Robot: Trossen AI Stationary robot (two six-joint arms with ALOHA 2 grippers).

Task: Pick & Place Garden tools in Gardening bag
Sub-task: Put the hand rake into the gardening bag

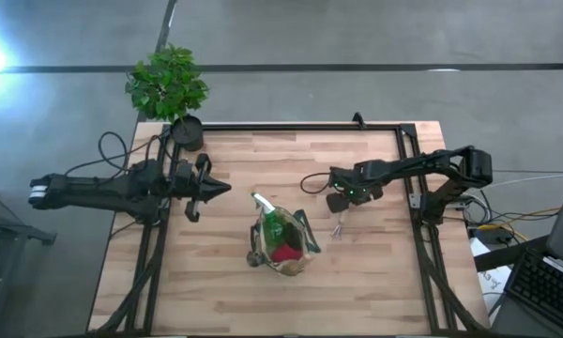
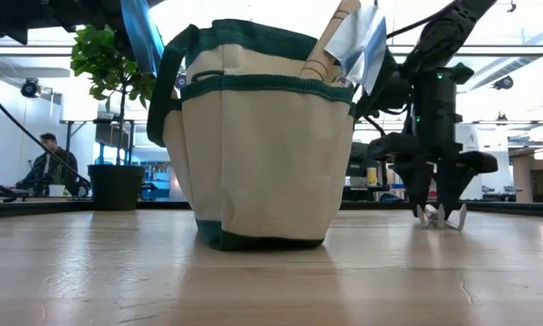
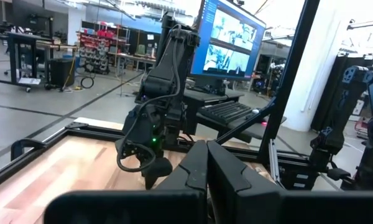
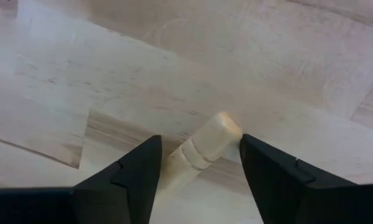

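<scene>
The tan gardening bag with green trim [image 1: 283,246] stands upright on the wooden table [image 1: 375,282] and fills the middle of the low view [image 2: 258,136]. A wooden handle and a pale metal blade [image 2: 357,41], a green-and-white piece [image 1: 267,211] and a red item [image 1: 286,252] stick out of it. A hand rake lies on the table to its right, tines [image 1: 340,229] toward the near edge. My right gripper [image 4: 199,155] is open, pointing down over the rake's wooden handle [image 4: 202,149], one finger on either side. My left gripper [image 1: 220,188] is shut and empty, left of the bag. My right gripper's fingers come from above and stand across the rake's wooden handle near its rounded free end [image 4: 227,127]. One finger [image 4: 261,168] stands right at that end; I cannot tell whether it touches. The rake lies flat on the table, its tines [image 2: 440,215] down on the wood.
A potted green plant [image 1: 167,83] in a black pot [image 1: 186,131] stands at the table's far left corner. A black frame [image 1: 291,125] runs along the table's edges. A person [image 2: 43,163] sits far behind the table. Bare wood lies near the front edge.
</scene>
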